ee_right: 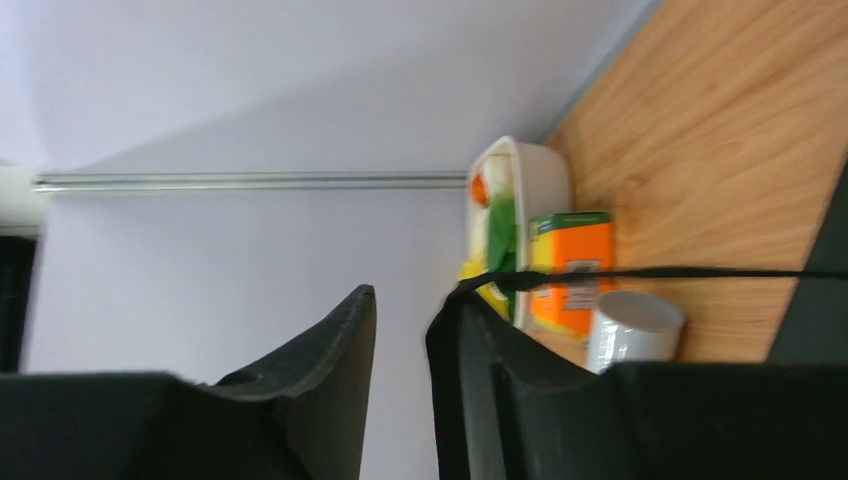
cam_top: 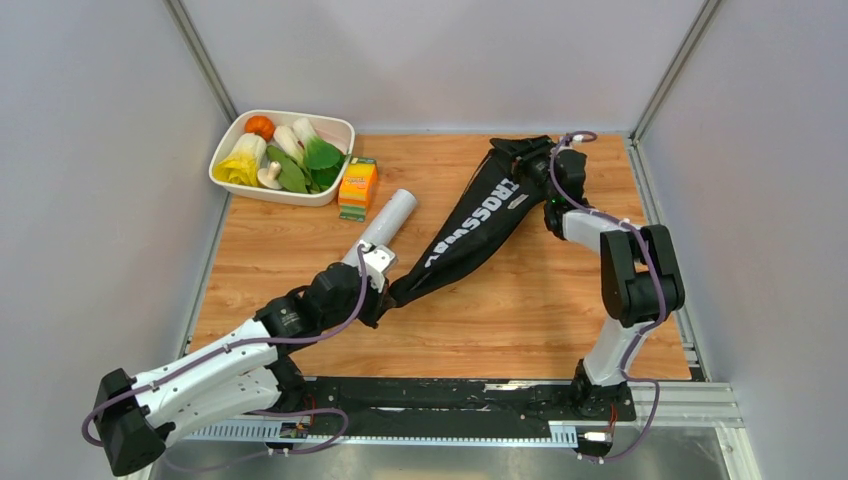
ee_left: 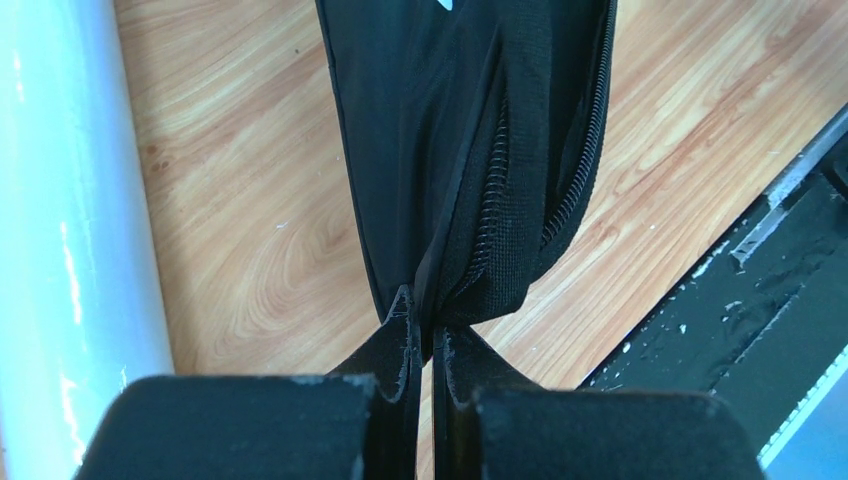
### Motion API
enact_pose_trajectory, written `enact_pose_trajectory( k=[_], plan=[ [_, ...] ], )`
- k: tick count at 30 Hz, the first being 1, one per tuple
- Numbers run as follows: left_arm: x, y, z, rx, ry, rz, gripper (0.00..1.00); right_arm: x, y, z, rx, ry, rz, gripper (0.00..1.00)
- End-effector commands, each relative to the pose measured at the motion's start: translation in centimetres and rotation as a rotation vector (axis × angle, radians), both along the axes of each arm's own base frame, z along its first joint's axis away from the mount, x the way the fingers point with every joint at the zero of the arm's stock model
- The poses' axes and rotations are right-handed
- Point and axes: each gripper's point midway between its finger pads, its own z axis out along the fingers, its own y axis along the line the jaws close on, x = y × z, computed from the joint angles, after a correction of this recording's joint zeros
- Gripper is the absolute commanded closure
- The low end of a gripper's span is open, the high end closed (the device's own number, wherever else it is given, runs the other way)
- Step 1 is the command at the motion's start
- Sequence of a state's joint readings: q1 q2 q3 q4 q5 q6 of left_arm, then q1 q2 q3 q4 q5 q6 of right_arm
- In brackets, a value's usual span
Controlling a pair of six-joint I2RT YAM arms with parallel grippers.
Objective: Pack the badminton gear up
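Left pincer (ee_left: 425,338): pressed together, pinching the narrow near end of the black bag (cam_top: 470,228), with the zip (ee_left: 480,230) running away from the grip.

Black bag: stretches diagonally above the bench (cam_top: 520,320), narrow end toward the left arm, wide end at the far right.

Right pincer (ee_right: 405,295): positioned at the wide far end of the bag. Its jaws stand slightly spread, with a black strip of the bag's edge between them. A thin black cord (ee_right: 680,272) touches the tip of one finger.

White tube (cam_top: 388,218): lies on the bench just beside the left pincer, left of the bag.

Orange box (cam_top: 358,187): stands beyond the tube, next to the white dish (cam_top: 300,197) in the far left corner.
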State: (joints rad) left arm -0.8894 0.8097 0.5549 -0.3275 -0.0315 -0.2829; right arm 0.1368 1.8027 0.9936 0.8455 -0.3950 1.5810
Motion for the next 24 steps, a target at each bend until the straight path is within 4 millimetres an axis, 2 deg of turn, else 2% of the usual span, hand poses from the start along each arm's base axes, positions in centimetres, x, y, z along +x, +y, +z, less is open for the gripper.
enact_pose_trajectory(
  k=[1,3,6,8,12,16,19,24],
  plan=[
    [-0.2,-1.5,2.9,-0.136,-0.042,-0.036,1.0,1.8,0.2,-3.8,-0.385,0.133,-0.095,0.58],
    [-0.2,-1.6,3.2,-0.151,-0.044,-0.033,1.0,2.3,0.2,-5.2,-0.521,0.187,-0.079,0.48],
    [0.0,-1.7,3.5,-0.157,-0.041,-0.022,1.0,2.3,-0.2,-6.4,-0.732,0.22,-0.001,0.41],
    [0.1,-1.6,3.5,-0.152,-0.029,-0.001,1.0,1.8,-0.8,-5.9,-0.827,0.189,0.037,0.39],
    [0.2,-1.7,3.8,-0.153,0.011,0.025,1.0,0.1,-2.9,-3.5,-0.948,0.034,0.082,0.3],
    [0.2,-1.8,4.6,-0.166,0.031,0.039,1.0,-1.4,-5.8,-1.8,-1.06,-0.096,0.098,0.26],
    [0.1,-1.8,5.6,-0.187,0.018,0.039,1.0,-2.3,-7.0,-2.0,-1.101,-0.158,0.152,0.17],
    [0.0,-1.7,6.8,-0.215,0.017,0.046,1.0,-3.0,-11.5,-3.0,-1.095,-0.111,0.112,0.23]
  ],
)
